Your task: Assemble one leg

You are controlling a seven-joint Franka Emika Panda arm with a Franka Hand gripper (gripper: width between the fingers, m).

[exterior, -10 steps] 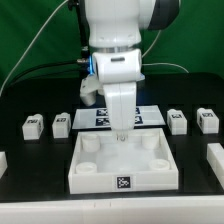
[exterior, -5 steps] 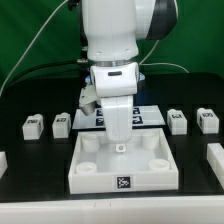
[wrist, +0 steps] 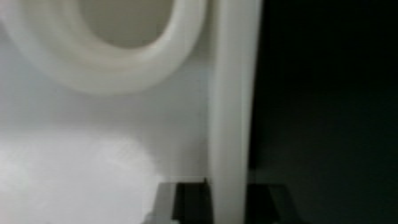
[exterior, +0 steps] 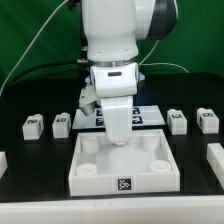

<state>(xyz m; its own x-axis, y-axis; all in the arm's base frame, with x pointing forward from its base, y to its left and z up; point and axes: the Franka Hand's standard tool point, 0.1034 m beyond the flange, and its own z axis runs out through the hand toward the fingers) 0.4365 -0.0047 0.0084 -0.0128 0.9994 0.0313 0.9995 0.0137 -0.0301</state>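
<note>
Exterior view: pincer [exterior: 119,142] down at the tabletop [exterior: 95,181], closed on it; we reckon moving the tabletop comes next.

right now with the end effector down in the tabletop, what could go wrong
1. The end effector grips the tabletop by its back wall: going lower could hit or shove it.
2. The wrist view shows only a socket and wall up close, so finding a leg may be hard.
</note>
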